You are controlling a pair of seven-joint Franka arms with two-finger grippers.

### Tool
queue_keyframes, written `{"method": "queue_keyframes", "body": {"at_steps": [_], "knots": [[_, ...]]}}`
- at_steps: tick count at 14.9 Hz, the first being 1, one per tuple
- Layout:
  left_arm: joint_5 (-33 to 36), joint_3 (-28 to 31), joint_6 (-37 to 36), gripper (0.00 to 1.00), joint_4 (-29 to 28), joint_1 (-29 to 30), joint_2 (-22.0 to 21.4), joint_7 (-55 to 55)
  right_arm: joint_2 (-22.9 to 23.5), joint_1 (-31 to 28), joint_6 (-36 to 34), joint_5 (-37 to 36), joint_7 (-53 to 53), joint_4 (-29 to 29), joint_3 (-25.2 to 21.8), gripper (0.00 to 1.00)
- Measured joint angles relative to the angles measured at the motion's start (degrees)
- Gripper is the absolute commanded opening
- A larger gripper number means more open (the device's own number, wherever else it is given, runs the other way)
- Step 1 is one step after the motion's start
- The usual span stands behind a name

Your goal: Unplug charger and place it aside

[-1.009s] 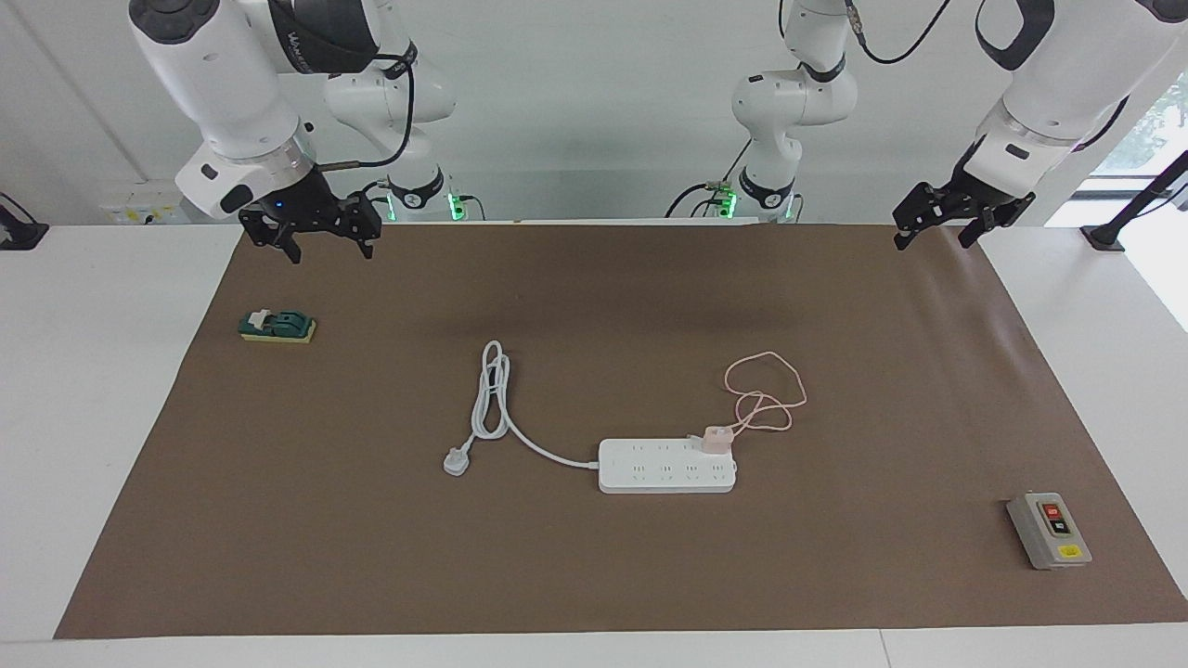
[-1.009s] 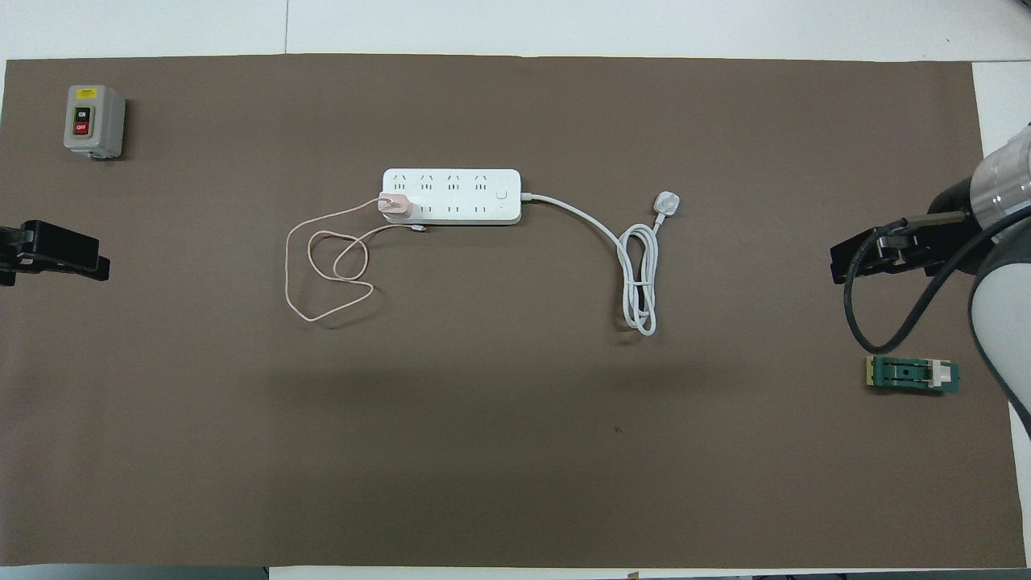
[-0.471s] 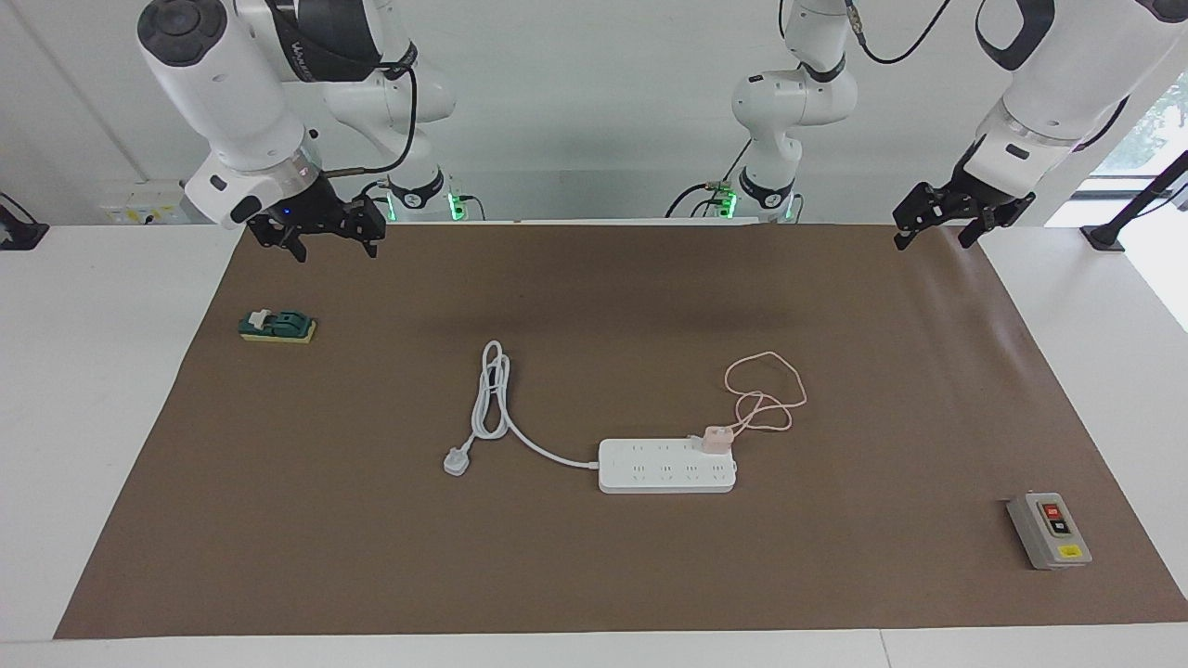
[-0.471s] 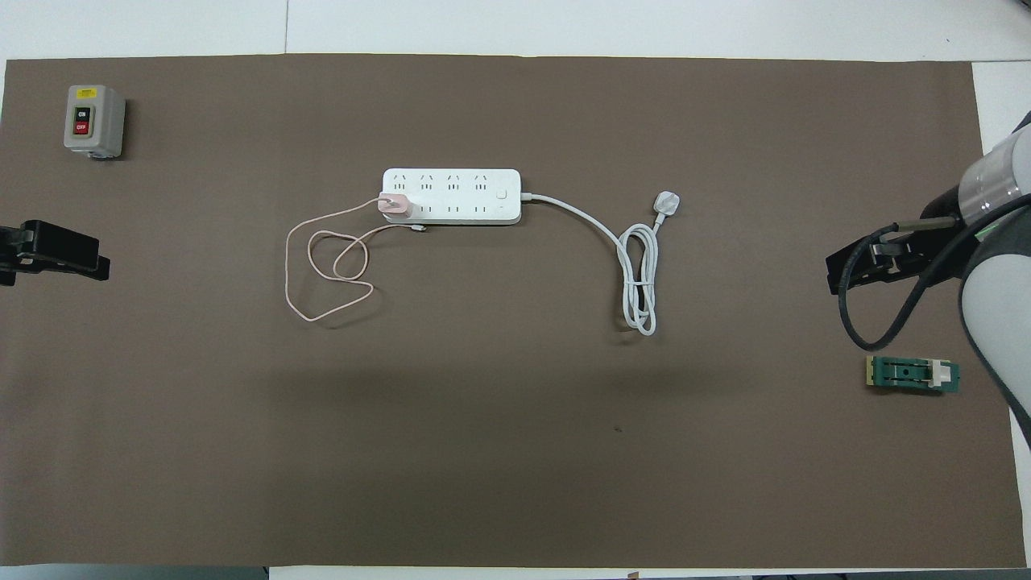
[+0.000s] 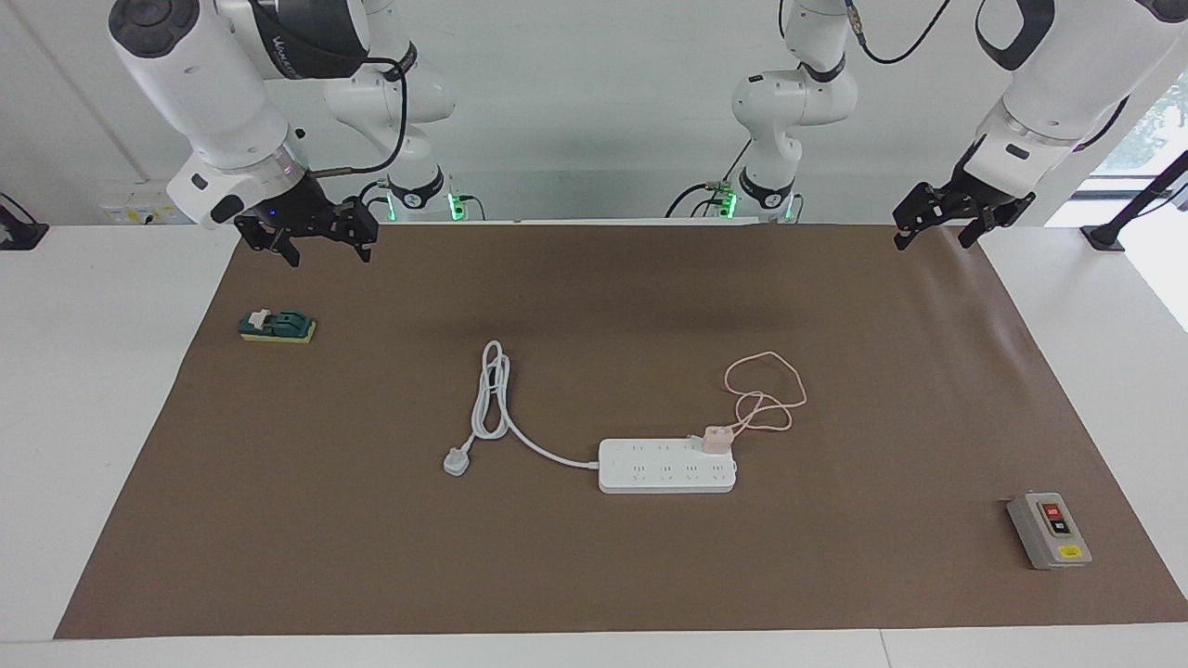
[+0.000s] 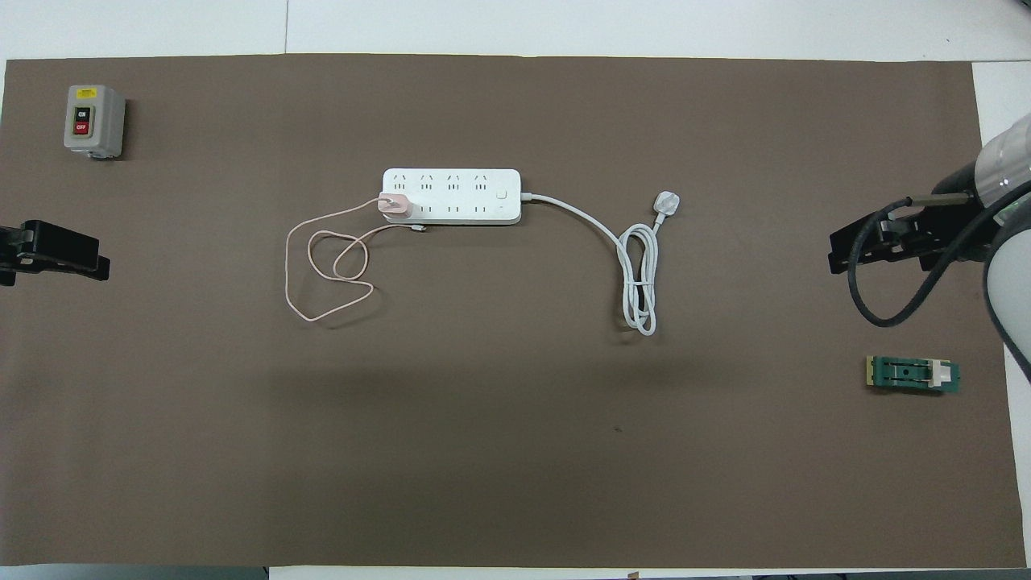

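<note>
The pale pink charger [image 5: 716, 440] [image 6: 395, 206] is plugged into the end socket of the white power strip [image 5: 666, 466] [image 6: 451, 196], at the end toward the left arm. Its thin pink cable [image 5: 766, 394] [image 6: 322, 274] lies in loose loops on the brown mat, nearer to the robots than the strip. My left gripper [image 5: 931, 244] hangs open over the mat's edge, near its middle, at the left arm's end, holding nothing. Over the mat near the middle of its edge at the right arm's end, my right gripper [image 5: 331, 257] is also open and holds nothing. Both are well away from the charger.
The strip's thick white cord [image 5: 492, 399] and plug [image 5: 455, 461] lie toward the right arm's end. A grey switch box [image 5: 1049, 531] sits at the left arm's end, farther from the robots. A small green block [image 5: 277, 327] lies under the right gripper's side.
The right arm's wrist has shifted slightly over its side of the mat. The left arm, the charger and the strip have not moved.
</note>
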Motion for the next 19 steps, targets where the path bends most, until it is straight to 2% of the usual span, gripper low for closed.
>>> {"method": "queue_keyframes", "body": {"at_steps": [4,8,12,14,16,19], "knots": [[-0.01,-0.29,-0.01,1.00,0.00,-0.08,0.00,0.00,1.18,0.00,0.35,0.80,15.72,0.41,4.17,1.00],[-0.06,-0.68,0.15,1.00,0.00,-0.62,-0.01,-4.57,3.97,0.58,3.42,6.28,33.94,0.56,4.61,1.00],[-0.09,-0.90,1.44,1.00,0.05,-4.05,-0.02,-22.24,6.50,6.72,8.89,7.65,51.32,0.60,5.01,1.00],[-0.83,-1.03,2.20,1.00,0.14,-5.66,-0.02,-34.94,9.35,7.73,12.26,11.85,59.26,0.61,5.11,1.00],[-2.52,-1.02,2.79,1.00,0.17,-6.02,0.18,-43.37,11.72,8.12,14.73,12.97,63.06,0.88,5.10,1.00],[-2.59,-0.97,3.29,1.00,1.72,-8.12,3.85,-56.13,13.67,9.48,18.11,13.85,71.32,0.99,5.13,1.00]]}}
